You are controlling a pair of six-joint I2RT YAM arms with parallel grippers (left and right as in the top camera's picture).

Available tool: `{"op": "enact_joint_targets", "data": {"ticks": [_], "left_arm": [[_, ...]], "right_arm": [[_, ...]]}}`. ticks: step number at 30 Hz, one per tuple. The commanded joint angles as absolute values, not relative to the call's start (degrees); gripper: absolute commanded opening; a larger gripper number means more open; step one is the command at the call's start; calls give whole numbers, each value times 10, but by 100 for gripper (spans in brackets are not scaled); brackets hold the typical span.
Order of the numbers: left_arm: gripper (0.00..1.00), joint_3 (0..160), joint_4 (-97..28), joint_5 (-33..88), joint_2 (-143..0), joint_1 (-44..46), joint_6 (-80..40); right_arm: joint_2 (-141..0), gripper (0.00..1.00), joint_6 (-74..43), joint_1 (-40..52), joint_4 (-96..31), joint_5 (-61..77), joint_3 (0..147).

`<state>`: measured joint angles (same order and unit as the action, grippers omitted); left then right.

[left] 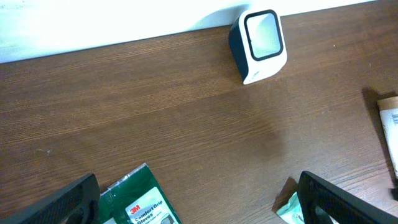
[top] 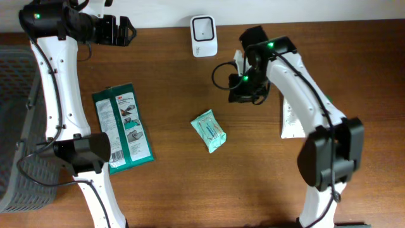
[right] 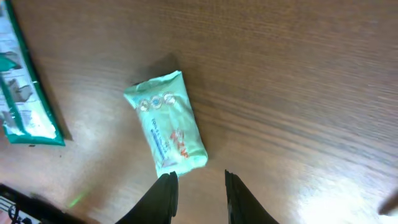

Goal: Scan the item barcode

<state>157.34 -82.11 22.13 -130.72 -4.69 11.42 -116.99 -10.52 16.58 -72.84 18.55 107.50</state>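
The white barcode scanner (top: 204, 35) stands at the back edge of the table, its window (left: 260, 37) facing forward. A mint-green wipes packet (top: 209, 131) lies at mid-table. My right gripper (top: 243, 92) hovers between scanner and packet. In the right wrist view the right gripper (right: 199, 196) stands slightly open, with bare wood between its fingers (right: 166, 194); the packet (right: 166, 130) lies just beyond the fingertips, untouched. My left gripper (top: 126, 30) is wide open at the back left, holding nothing (left: 202, 205).
A green 3M gloves pack (top: 123, 126) lies flat at the left, its top corner in the left wrist view (left: 140, 202). A white flat package (top: 291, 117) lies at the right, partly under the right arm. A grey basket (top: 19, 126) borders the left edge.
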Motion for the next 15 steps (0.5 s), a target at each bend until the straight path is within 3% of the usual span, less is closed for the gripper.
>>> {"op": "enact_joint_targets", "data": {"ticks": [1, 8, 15], "left_arm": [[99, 1578, -822, 227, -1301, -51, 123], [99, 1578, -822, 227, -1301, -50, 123], [99, 1578, -822, 227, -1301, -51, 123]], "right_arm": [[-1139, 25, -106, 177, -729, 164, 1054], [-1139, 26, -127, 192, -666, 190, 971], [-1139, 35, -140, 192, -606, 225, 898]]}}
